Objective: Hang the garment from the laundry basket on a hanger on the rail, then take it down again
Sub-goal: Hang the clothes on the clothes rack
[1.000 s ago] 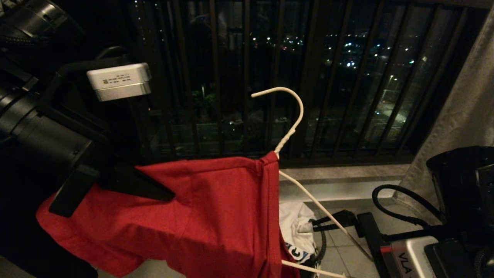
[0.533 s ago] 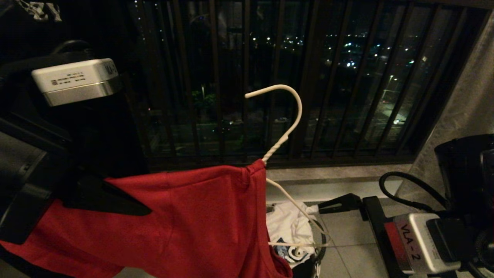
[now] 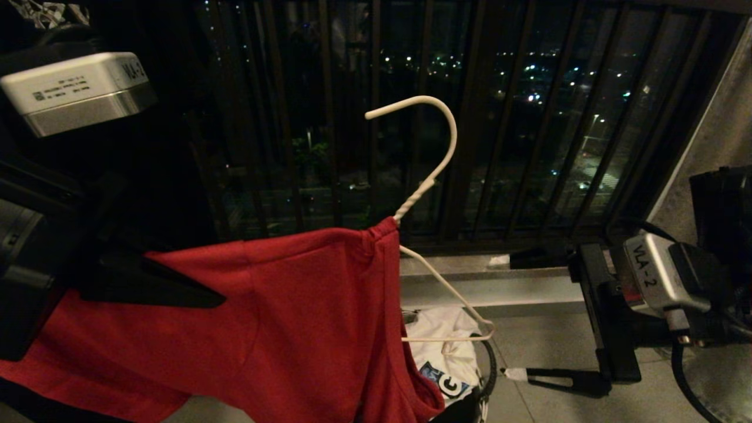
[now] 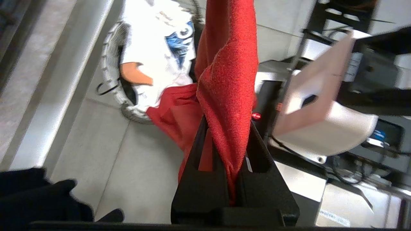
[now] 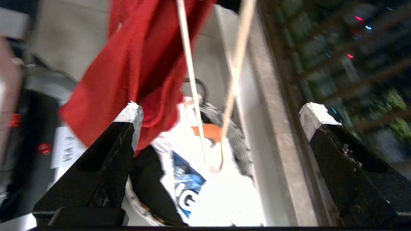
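Note:
The red garment (image 3: 282, 317) hangs over the left half of the white wire hanger (image 3: 440, 153). The hanger's hook points up in front of the balcony bars. My left gripper (image 3: 200, 296) is shut on a fold of the garment (image 4: 229, 64), which runs between its jaws (image 4: 228, 125); any wire inside that fold is hidden. The hanger's bare right end (image 3: 479, 326) sticks out beside my right gripper (image 3: 508, 317). That gripper (image 5: 221, 110) is open wide, with the two wires (image 5: 192, 96) just ahead of it, untouched. The laundry basket (image 3: 490, 367) sits on the floor below. The rail is out of view.
A white T-shirt with a blue graphic (image 3: 446, 352) and a dark garment (image 5: 151, 186) fill the basket. Dark balcony railing bars (image 3: 329, 117) stand close behind the hanger, above a grey sill (image 3: 499, 288). A grey curtain (image 3: 722, 129) closes the right side.
The left gripper has lifted the garment and hanger and shifted left. The right gripper has risen and now stands open beside the hanger's bare end.

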`<state>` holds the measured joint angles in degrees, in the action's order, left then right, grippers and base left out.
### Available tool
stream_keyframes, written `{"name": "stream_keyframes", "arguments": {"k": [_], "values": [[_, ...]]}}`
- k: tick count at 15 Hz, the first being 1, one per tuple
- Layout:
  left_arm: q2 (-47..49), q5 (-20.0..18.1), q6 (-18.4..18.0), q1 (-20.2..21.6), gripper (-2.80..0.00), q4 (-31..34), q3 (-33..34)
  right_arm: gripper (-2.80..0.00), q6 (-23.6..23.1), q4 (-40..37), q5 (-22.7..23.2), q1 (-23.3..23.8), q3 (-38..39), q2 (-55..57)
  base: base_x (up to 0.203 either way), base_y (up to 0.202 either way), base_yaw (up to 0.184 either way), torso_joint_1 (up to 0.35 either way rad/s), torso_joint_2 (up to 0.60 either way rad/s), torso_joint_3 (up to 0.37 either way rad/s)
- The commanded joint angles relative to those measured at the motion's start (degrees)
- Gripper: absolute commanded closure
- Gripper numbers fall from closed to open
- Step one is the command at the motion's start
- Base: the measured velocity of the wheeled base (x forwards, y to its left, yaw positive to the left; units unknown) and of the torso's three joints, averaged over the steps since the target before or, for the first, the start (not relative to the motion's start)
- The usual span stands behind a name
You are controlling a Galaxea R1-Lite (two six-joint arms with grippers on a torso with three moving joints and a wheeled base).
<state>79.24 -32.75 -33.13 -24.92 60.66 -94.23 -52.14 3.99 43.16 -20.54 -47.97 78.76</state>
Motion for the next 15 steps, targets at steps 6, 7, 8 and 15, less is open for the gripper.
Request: {"name": "stream_keyframes", "arguments": {"k": [6,7,8,15], "values": [[-0.8,0.0,5.7,0.0,0.00,-6.5,0.2,0.00,10.6,-0.1,5.0,16.1,-11.6,5.0,0.000,0.000,0.000,0.000,0.00,0.000],[-1.0,0.0,6.7,0.0,0.00,-7.4,0.4,0.00,14.0,-0.2,6.2,17.2,-13.1,5.3,0.000,0.000,0.000,0.000,0.00,0.000],[-1.1,0.0,7.3,0.0,0.00,-7.6,0.5,0.00,16.5,-0.2,6.5,17.3,-13.6,5.1,0.000,0.000,0.000,0.000,0.00,0.000],[-2.2,0.8,14.7,0.7,0.00,-7.8,0.7,0.00,19.0,-0.6,6.5,16.3,-13.9,3.2,0.000,0.000,0.000,0.000,0.00,0.000]]}}
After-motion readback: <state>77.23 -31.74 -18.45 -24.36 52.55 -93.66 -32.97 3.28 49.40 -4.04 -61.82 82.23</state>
